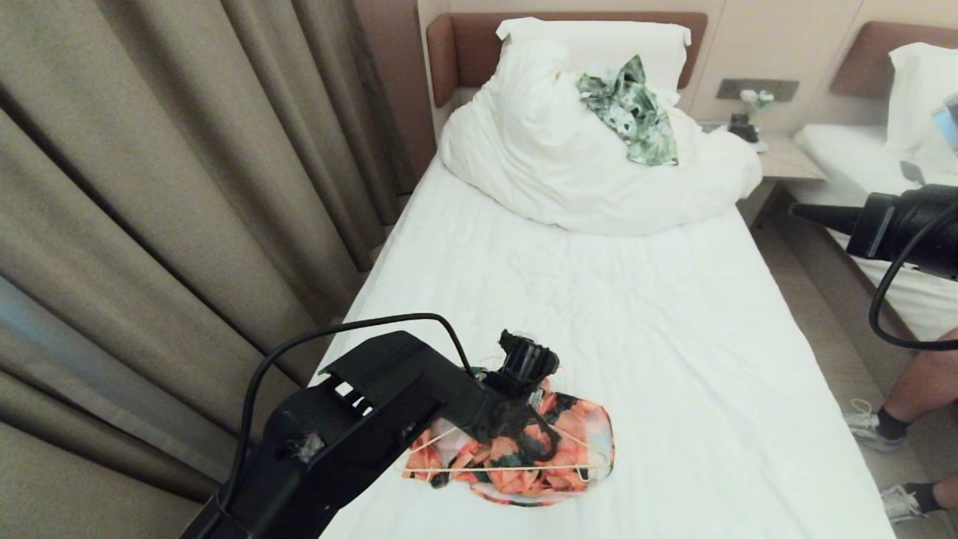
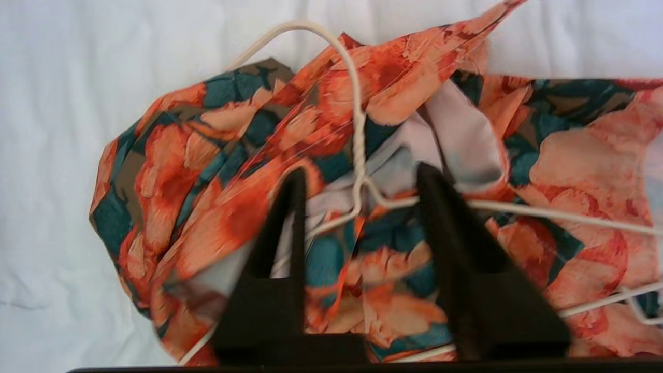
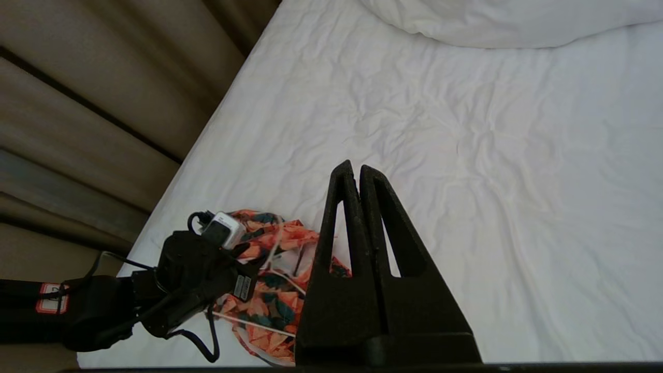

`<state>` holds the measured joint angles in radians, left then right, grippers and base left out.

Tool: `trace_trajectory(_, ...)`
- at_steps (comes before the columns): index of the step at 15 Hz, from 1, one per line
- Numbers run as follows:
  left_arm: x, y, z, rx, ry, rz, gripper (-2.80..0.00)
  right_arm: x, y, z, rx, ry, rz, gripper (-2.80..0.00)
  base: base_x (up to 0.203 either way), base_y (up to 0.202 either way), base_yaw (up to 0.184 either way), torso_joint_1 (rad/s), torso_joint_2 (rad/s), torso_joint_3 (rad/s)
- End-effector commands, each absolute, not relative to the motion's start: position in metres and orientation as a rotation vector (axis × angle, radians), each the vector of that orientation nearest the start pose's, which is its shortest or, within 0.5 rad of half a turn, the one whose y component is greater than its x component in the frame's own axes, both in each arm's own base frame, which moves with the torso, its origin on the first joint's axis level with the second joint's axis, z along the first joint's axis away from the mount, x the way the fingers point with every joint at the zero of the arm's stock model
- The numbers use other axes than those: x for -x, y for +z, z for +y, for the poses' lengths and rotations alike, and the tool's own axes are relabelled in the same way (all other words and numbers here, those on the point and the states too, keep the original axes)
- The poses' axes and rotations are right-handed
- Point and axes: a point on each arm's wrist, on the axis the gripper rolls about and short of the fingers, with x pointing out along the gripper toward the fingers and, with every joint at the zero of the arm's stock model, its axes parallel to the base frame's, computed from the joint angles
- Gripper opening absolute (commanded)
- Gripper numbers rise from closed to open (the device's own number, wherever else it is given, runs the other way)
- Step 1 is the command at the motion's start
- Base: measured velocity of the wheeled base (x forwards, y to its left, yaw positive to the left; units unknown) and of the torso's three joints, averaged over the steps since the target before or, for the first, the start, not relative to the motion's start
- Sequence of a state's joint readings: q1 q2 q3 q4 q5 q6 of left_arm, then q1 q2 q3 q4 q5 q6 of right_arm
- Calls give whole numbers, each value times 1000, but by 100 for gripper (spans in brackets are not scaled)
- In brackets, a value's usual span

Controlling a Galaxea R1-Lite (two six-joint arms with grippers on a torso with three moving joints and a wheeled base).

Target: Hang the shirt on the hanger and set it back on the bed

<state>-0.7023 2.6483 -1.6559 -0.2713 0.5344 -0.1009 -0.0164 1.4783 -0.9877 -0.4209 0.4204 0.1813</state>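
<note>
Directly under the left tool [image 2: 357,207], its jaws parted and empty, lie the hanger [image 2: 357,134] and shirt [image 2: 217,197].

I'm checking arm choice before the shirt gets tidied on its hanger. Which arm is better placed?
Probably the left. The left gripper hangs right over the shirt and hanger on the bed, fingers apart astride the hanger's neck. The right gripper is shut, off beside the bed.

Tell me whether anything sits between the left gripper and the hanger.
Nothing visible does. The left gripper is open right over the shirt on the bed, its fingers straddling the hanger at its twisted neck. The right gripper is shut, off to the side.
</note>
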Motion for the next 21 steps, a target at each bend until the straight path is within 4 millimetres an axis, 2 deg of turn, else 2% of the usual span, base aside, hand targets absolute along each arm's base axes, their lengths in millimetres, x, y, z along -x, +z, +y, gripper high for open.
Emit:
trace_trajectory(1,-384,-32,-310,-334,-116,604,0,-263,275,5,-195,400,106,-280,0,0,0,0,0,0)
trace_trajectory(5,-373,-21,-300,-344,-81,608,0,-262,277,6,-194,404,102,-280,0,0,0,0,0,0)
trace_trajectory(6,-371,-12,-298,-332,-75,589,-280,-262,276,6,-195,405,103,-280,0,0,0,0,0,0)
trace_trajectory(7,-368,-3,-295,-320,-70,570,-280,-262,276,6,-195,405,104,-280,0,0,0,0,0,0)
trace_trajectory(9,-356,35,-290,-284,-74,514,-280,-258,272,10,-195,414,117,-280,0,0,0,0,0,0)
trace_trajectory(12,-326,99,-276,-223,-99,427,-280,-235,268,10,-197,412,121,-280,0,0,0,0,0,0)
trace_trajectory(14,-306,128,-260,-198,-97,393,-280,-222,266,9,-199,404,117,-280,0,0,0,0,0,0)
trace_trajectory(17,-285,160,-222,-143,-9,341,-280,-195,272,9,-193,411,75,-280,0,0,0,0,0,0)
trace_trajectory(21,-255,221,-150,2,127,193,-280,-148,286,10,-178,428,0,-280,0,0,0,0,0,0)
